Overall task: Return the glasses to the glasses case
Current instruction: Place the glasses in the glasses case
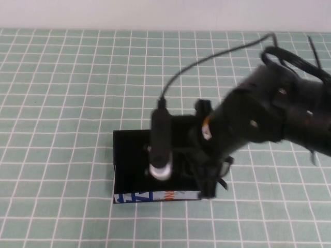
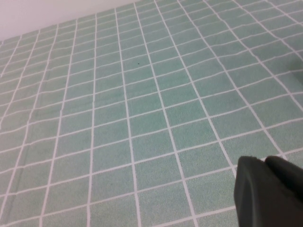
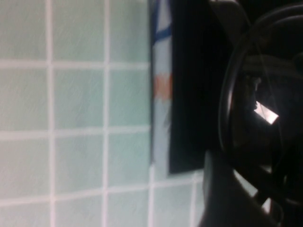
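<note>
Midway: right tool (image 1: 209,181) low at lower centre, holding glasses (image 3: 246,94) over open case (image 1: 129,150), release pending; left tool (image 2: 270,194) off aside, grip state unclear.

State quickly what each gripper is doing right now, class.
Left gripper: away from the case, over bare mat; fingers cannot be told.
Right gripper: at the glasses case, closed on the glasses.

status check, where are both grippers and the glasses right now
Right gripper down at the glasses case, near its right front corner. Glasses at that gripper, over the case's edge. Left gripper parked over bare mat. No obstruction visible.
</note>
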Controlling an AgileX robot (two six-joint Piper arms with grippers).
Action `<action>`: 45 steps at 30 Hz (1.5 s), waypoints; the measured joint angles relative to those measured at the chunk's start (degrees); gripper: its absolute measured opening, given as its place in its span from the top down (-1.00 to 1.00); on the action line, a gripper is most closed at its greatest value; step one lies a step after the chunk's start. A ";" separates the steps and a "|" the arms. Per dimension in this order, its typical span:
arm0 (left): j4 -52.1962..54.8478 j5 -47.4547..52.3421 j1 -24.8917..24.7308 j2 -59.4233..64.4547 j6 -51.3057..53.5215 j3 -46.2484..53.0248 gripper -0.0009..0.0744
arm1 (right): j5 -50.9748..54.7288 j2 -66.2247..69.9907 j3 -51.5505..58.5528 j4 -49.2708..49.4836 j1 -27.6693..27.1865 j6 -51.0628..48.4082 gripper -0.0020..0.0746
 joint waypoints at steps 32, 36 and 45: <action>0.00 0.00 0.00 0.00 0.00 0.00 0.98 | -0.88 19.68 -14.09 0.44 0.91 -8.85 0.29; 0.00 0.00 0.00 0.00 0.00 0.00 0.98 | -0.92 19.92 -14.09 1.32 0.91 -8.87 0.29; 0.00 0.00 0.00 0.00 0.00 0.00 0.98 | 1.06 19.92 -14.09 1.82 0.91 -9.08 0.26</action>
